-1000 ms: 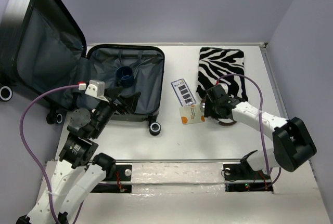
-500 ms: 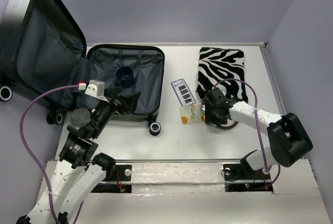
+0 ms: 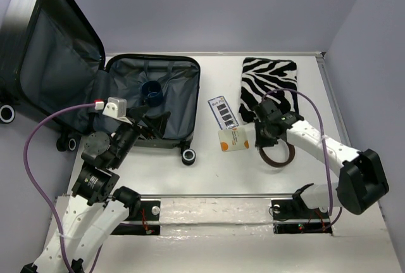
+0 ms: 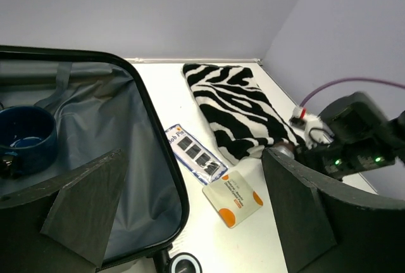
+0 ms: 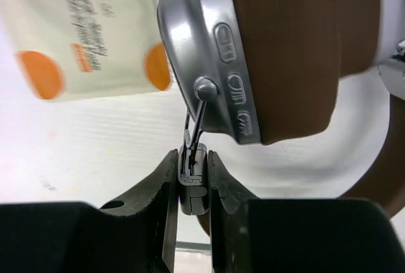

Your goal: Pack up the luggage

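Right end effector [image 5: 192, 175]: fingers pinched nearly together, clamped on thin metal yoke of headphones [image 5: 278, 64], brown pad and silver cup just above. Orange-dotted card [image 3: 233, 140] just left of it on table [image 3: 209, 171]. Left end effector [image 3: 154, 123]: fingers spread wide, holding nothing, over lower rim of luggage [image 3: 180, 89]. Luggage open at upper left of frame: base flat, long axis top-to-bottom, wheels toward bottom, lid propped up at left. Blue mug [image 3: 151, 91] inside.
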`<state>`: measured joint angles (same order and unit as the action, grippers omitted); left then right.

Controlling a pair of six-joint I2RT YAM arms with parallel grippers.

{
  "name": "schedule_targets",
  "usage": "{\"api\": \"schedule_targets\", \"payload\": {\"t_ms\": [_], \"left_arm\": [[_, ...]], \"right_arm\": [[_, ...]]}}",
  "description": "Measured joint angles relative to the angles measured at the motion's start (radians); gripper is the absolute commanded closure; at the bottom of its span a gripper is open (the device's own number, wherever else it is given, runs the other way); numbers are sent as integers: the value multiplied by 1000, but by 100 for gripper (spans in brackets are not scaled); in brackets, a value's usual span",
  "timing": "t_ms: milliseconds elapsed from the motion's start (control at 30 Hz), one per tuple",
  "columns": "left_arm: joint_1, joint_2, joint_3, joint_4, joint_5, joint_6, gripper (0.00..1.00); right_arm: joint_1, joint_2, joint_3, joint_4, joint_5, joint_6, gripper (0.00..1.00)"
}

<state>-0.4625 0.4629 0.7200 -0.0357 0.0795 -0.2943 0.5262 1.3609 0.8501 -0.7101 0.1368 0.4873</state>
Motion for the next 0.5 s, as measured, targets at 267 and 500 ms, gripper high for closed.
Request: {"api": "schedule_targets", "payload": {"t_ms": [267,500], "left_arm": [[15,0,0,0,-1,-1,1],[37,-3,0,-12,-41,-3,1]], "right_arm": [[142,47,468,-102,31,-74,93],[237,343,826,130,-122,-153,93]]}}
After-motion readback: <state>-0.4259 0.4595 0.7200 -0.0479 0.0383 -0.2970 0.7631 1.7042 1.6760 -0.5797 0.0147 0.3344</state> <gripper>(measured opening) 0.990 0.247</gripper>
